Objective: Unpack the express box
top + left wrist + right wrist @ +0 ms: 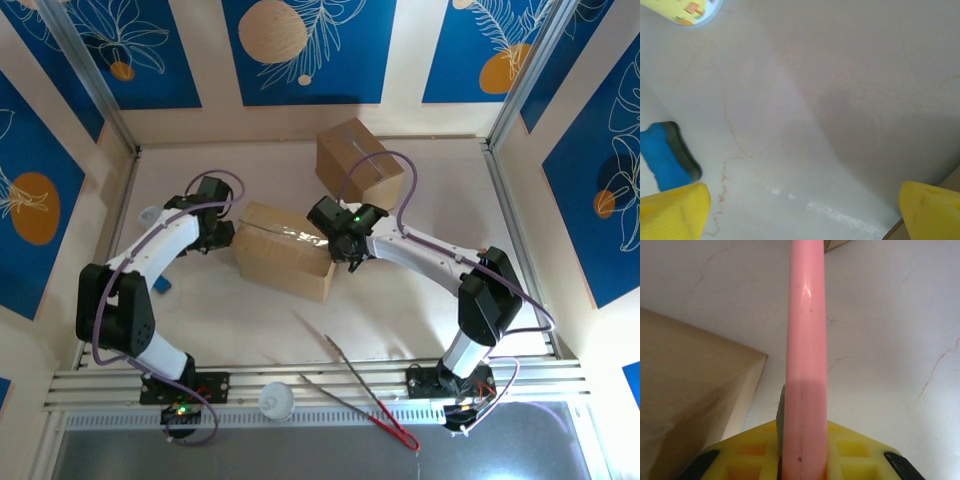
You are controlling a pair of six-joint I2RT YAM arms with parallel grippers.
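The brown cardboard express box [285, 250] lies closed in the middle of the table, with clear tape along its top seam. My left gripper [222, 237] sits low at the box's left end; its yellow fingers [675, 210] stand wide apart over bare table, open and empty. My right gripper [340, 245] is at the box's far right corner, shut on a pink-handled tool [807, 340] that points away from the wrist. A thin grey strip shows behind the handle. In the right wrist view the box [685, 390] lies to the left of the tool.
A second cardboard box [358, 163] stands at the back, tilted. Metal tongs with red handles [365, 395] and a white lid [277, 402] lie near the front edge. A blue sponge-like block [662, 160] and a yellow cup [690, 11] lie left of my left gripper.
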